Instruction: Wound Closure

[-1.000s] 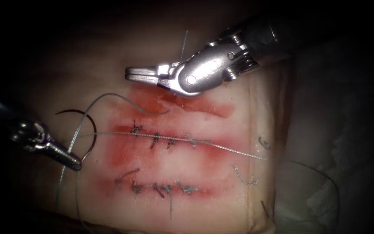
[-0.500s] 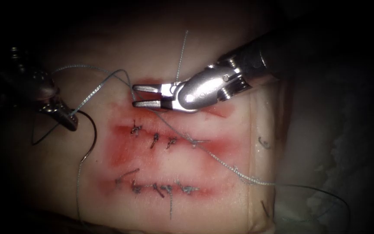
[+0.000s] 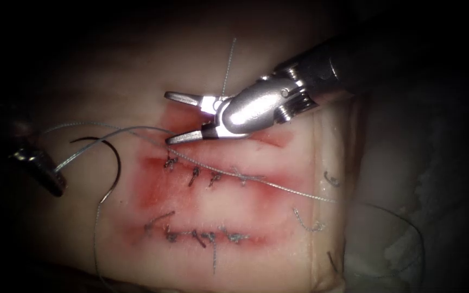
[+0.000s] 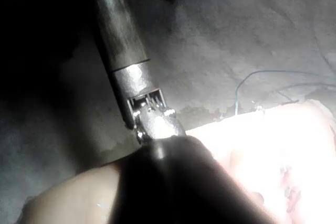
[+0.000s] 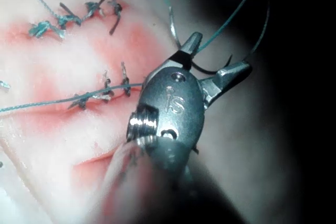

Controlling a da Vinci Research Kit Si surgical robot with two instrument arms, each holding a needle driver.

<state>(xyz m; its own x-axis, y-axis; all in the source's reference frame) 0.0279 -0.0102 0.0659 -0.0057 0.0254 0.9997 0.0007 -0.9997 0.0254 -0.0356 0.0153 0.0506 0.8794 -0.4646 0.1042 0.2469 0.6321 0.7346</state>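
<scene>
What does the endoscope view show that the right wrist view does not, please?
Endoscope view: the left tool shut on the thread, with the needle lying outside the tissue, left of the stitched cut. Right wrist view: from close, the thread running by the open jaws, ungripped. Both: the right tool, open and holding nothing, the stitched cut and the red fluid.
</scene>
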